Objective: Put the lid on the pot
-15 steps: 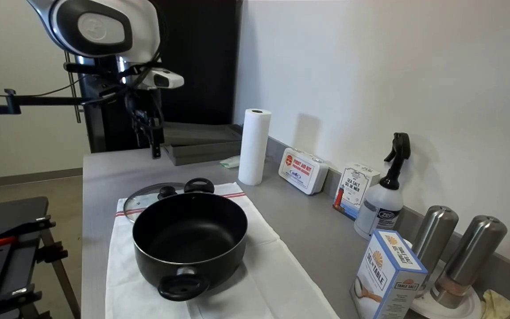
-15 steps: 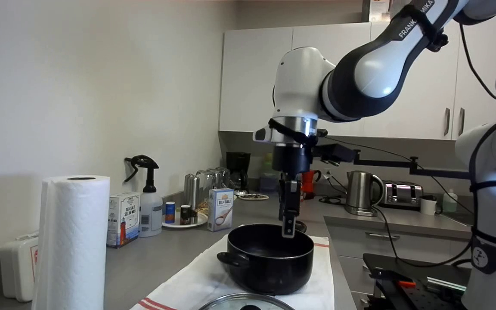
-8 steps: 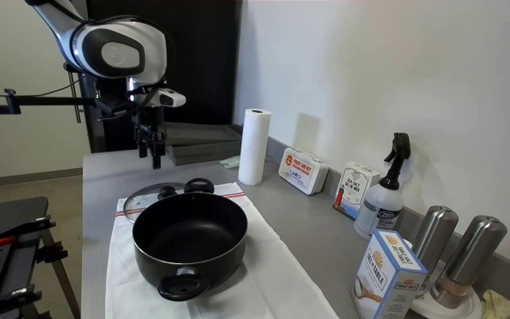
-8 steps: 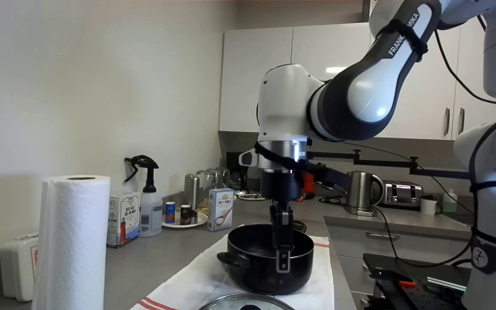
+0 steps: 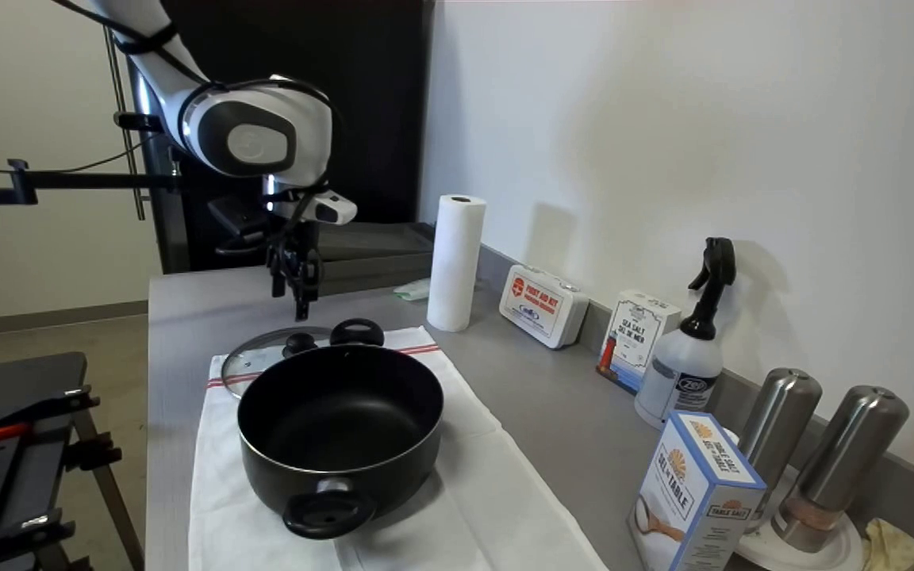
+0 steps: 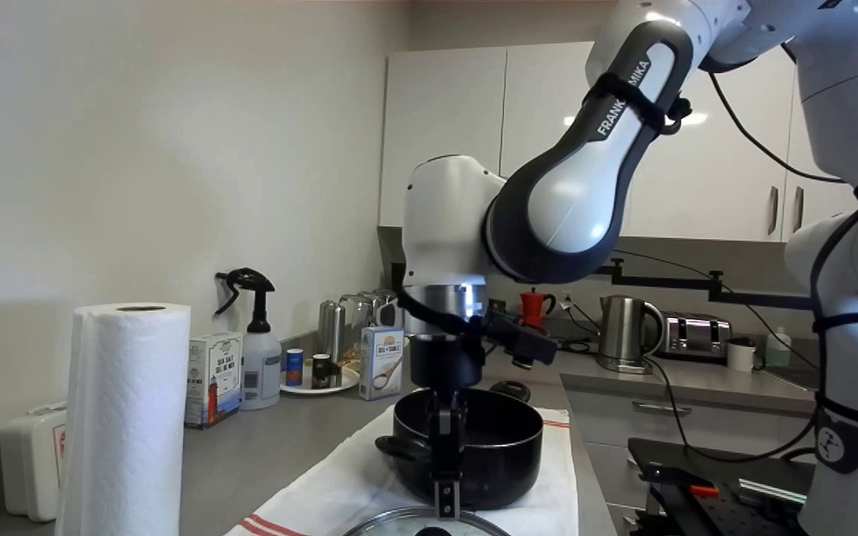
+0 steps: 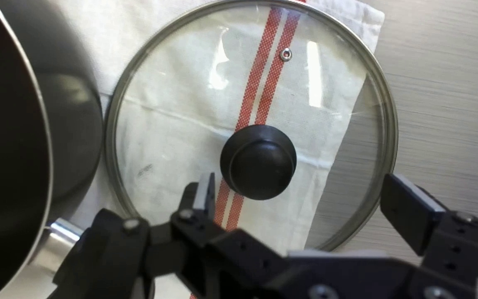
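Across the counter (image 5: pixel 568 428), a white towel (image 5: pixel 473 507) lies beneath the pot (image 5: pixel 342 420), probably as padding. In the wrist view, the glass lid (image 7: pixel 301 124) rests just beside the pot, at its three o'clock. The tool (image 7: pixel 301 191) stands wide, holding nothing, presumably to straddle the upright knob (image 7: pixel 259 162) at its ten o'clock.

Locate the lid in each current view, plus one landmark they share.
In an exterior view: lid left of centre, partly hidden behind the pot.
In an exterior view: lid at bottom centre, cut off by the picture's edge, in front of the pot.
In the wrist view: lid large, filling the middle, right of the pot.
Shared landmark: the pot, beside the lid in all three.
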### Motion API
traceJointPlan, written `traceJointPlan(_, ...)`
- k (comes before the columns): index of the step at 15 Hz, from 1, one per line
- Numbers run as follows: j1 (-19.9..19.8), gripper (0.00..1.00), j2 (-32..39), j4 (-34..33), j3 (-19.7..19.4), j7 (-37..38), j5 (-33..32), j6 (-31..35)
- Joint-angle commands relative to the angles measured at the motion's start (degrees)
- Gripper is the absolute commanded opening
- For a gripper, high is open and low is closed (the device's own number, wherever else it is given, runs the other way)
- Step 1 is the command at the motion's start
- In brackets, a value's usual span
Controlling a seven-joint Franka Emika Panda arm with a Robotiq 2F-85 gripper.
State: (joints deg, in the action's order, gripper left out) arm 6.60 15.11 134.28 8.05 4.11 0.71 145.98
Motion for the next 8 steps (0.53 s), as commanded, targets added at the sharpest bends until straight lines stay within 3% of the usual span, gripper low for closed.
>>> traceJointPlan(1, 0.26, 1.0, 5.49, -4.18, -0.4, -0.95, 0.85, 1.08)
traceJointPlan(8, 1.26, 1.0, 10.92, -6.21, -1.28, 0.64, -0.11, 2.48)
